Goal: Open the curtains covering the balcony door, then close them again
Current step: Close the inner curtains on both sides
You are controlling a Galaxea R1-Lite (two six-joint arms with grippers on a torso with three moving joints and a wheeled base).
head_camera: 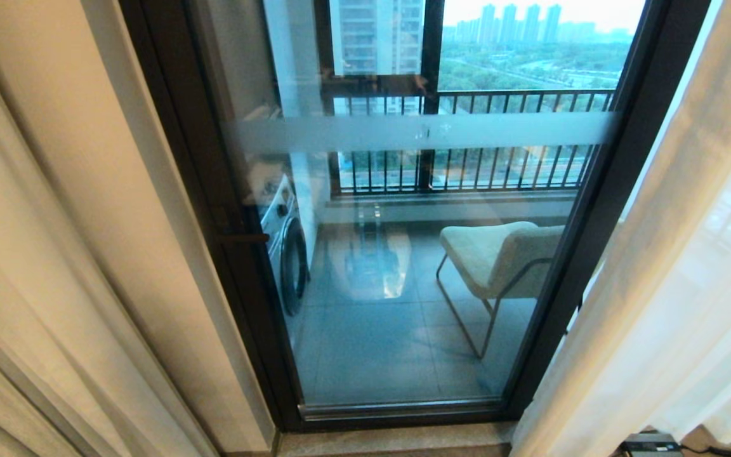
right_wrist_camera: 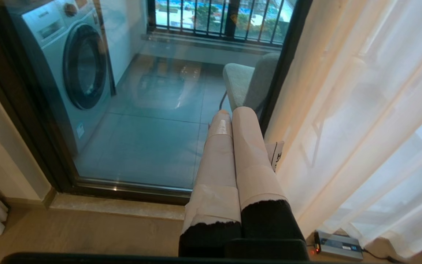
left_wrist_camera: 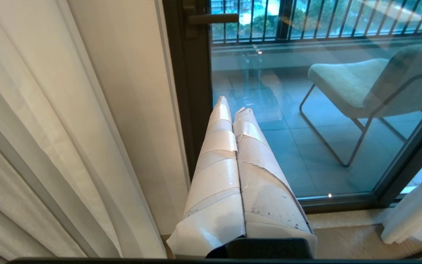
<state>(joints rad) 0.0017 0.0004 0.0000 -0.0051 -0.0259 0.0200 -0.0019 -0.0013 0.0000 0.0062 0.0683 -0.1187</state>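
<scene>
I stand square to the door (head_camera: 403, 254), both arms low and idle in front of me, neither reaching for cloth. My left claw (left_wrist_camera: 233, 106) is pressed shut on nothing, its taped fingers (left_wrist_camera: 214, 165) pointing at the dark frame just beside the wall; my right claw (right_wrist_camera: 233, 113) is likewise shut and empty, aimed at the glass with the sheer (right_wrist_camera: 361, 110) hanging just beside it. The curtains are drawn apart, so the glass with its frosted band is bare: I judge the opening done and the closing not begun. The heavy cream drape (head_camera: 54, 254) hangs bunched in deep pleats at my left, clear of the frame. The thin white sheer falls at my right, light glowing through it, its edge overlapping the right frame. Through the glass I see a chair (head_camera: 499, 254) and a washer (right_wrist_camera: 68, 66).
</scene>
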